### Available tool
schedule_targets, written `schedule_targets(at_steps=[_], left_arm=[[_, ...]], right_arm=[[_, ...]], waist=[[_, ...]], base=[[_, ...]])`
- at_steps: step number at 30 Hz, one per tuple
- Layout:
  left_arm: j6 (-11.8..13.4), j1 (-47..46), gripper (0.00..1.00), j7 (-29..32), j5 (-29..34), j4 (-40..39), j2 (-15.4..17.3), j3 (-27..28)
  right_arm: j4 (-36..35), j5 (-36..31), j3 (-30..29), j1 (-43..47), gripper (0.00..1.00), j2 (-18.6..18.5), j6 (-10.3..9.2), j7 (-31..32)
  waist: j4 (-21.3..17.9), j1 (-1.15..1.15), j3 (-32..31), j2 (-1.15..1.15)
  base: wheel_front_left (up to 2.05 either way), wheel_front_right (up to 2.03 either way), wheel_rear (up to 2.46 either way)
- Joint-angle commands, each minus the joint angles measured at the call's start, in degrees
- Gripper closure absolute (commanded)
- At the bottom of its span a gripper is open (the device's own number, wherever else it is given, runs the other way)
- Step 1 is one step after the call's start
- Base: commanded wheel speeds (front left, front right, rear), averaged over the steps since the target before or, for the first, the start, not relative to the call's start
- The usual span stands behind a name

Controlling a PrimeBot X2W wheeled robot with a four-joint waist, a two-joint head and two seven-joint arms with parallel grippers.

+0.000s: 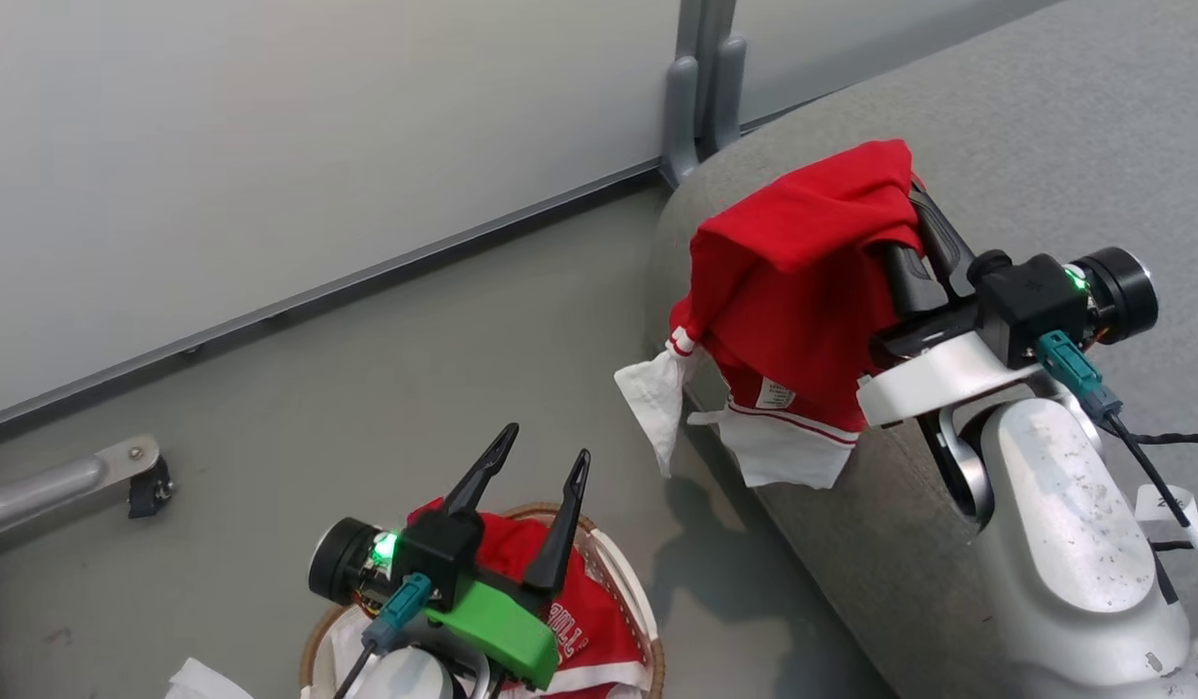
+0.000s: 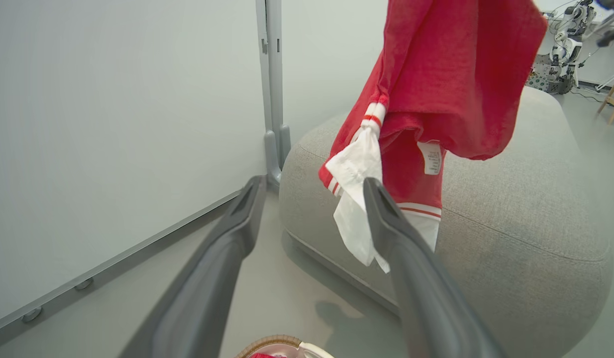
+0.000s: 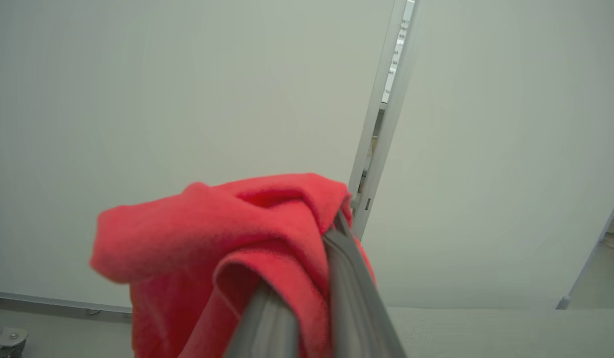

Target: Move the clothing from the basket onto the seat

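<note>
Our left hand (image 1: 549, 442) hovers wide open and empty, directly above the basket (image 1: 533, 506). One red jersey (image 1: 599, 621) with white lettering lies crumpled in the basket beneath it. Past its fingertips lies grey floor (image 1: 366, 388). Our right hand (image 3: 334, 238) is clamped shut on the other red garment (image 1: 803, 282). This garment drapes over the fingertips and hangs lengthwise straight down, white trim lowest, at the rounded edge of the grey seat (image 1: 1046, 146) below that hand. Beyond both hands stand a white wall panel (image 1: 269, 146) and its grey post (image 1: 701, 87).
</note>
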Motion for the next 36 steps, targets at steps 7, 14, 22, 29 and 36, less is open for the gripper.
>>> schedule_targets(at_steps=[7,14,22,29,36], left_arm=[[-0.39,1.30,0.00,-0.03,0.69,-0.32,-0.64,-0.69],[-0.48,1.37,0.00,-0.03,1.00,-0.65,-0.82,-1.39],[-0.50,0.05,0.00,-0.02,0.62,-0.80,-0.07,-3.02],[-0.46,-3.73,0.00,-0.02,2.05,-1.95,1.04,-3.48],[-0.46,-8.81,0.00,-0.01,4.27,-3.51,2.15,-3.58]], right_arm=[[-0.70,-0.94,-2.17,1.57,1.00,-0.14,-0.08,-0.12],[-1.18,-1.35,-2.96,2.02,1.00,-0.14,-0.08,-0.12],[-0.67,-2.78,-4.96,-0.25,1.00,-0.15,-0.08,-0.12],[0.22,-5.04,-9.88,-10.81,1.00,-4.31,-0.08,-0.12],[2.55,-4.45,-16.05,-27.02,1.00,-13.45,-0.08,-0.11]], waist=[[-7.66,0.00,1.80,0.00],[-8.06,0.00,2.61,0.00],[-5.58,0.00,4.98,0.00],[-0.83,0.00,12.19,0.00],[4.02,0.00,21.31,0.00]], base=[[0.00,0.00,0.00],[0.00,0.00,0.00],[0.00,0.00,0.00],[0.00,0.00,0.00],[0.00,0.00,0.00]])
